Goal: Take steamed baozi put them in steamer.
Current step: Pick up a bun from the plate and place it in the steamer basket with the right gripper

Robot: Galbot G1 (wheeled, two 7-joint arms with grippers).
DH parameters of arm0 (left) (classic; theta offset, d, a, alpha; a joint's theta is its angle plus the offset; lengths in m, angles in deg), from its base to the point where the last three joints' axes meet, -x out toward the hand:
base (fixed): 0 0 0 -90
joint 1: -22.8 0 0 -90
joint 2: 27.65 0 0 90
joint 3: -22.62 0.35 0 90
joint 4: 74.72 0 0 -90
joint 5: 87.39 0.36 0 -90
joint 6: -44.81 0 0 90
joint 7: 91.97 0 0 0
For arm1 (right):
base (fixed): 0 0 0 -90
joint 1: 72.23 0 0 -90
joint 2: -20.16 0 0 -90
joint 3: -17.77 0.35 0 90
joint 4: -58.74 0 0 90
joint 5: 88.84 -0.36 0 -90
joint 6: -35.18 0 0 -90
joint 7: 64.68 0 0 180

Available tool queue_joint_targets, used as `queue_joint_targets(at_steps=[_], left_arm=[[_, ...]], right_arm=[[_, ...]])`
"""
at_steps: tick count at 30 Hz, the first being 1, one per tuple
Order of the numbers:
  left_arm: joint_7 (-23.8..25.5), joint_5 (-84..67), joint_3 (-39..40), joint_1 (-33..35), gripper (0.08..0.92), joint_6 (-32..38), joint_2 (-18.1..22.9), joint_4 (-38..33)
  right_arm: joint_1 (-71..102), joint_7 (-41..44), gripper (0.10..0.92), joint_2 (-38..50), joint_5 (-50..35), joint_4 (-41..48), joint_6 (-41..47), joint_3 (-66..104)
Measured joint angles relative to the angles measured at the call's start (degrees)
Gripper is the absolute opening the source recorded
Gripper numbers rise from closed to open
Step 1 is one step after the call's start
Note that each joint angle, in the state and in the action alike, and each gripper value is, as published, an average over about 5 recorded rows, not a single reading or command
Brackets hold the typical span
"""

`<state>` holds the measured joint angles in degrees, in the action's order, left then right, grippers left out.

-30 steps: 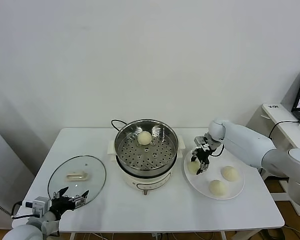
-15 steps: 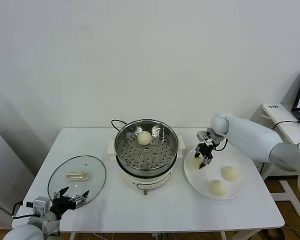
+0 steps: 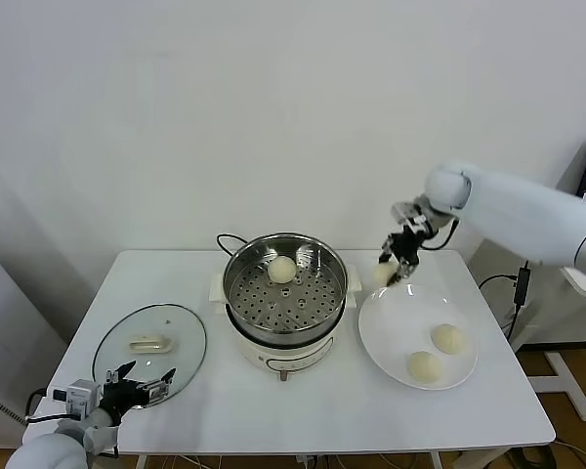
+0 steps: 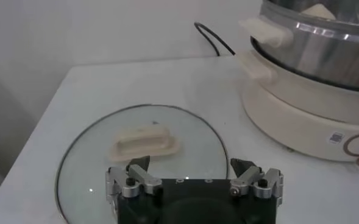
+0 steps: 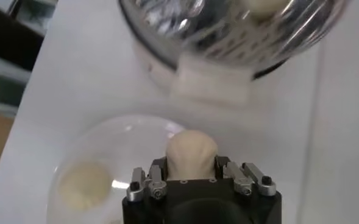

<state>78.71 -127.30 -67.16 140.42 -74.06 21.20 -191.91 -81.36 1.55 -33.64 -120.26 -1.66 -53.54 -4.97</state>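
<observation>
One baozi (image 3: 384, 273) has been lifted off the plate (image 3: 396, 342) within the last second and is being carried, clamped in the right end effector (image 3: 398, 264), right of centre in the head view, just beside the steamer (image 3: 285, 283). One bun (image 3: 281, 269) is already lying in the basket and two (image 3: 450, 338) are remaining on the plate, so the second transfer is judged under way. The left end effector (image 4: 194, 181) is being held spread open over the glass lid (image 4: 94, 146) at the bench's lower left; no legible writing is being found.

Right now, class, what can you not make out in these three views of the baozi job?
- Right pincer fingertips: blurred by motion, head view.
- Steamer inside: cut off by the frame edge, left wrist view.
- Plate: its third bun's spot is cut off, right wrist view.
</observation>
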Motion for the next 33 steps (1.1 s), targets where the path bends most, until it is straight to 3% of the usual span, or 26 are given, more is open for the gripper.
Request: queue_joint_targets(at_steps=[16,33], left_arm=[[-0.02,0.02,0.27,-0.24,0.823,-0.02,-0.03,-0.04],[0.07,0.03,0.08,0.23,0.823,0.26,0.04,-0.01]], right_arm=[[-3.04,-10.95,0.475,-10.47,-18.7,-2.71,9.78,-0.64],[3.59,-19.34,0.475,-20.67,-21.57,-1.58,17.61,-0.45]])
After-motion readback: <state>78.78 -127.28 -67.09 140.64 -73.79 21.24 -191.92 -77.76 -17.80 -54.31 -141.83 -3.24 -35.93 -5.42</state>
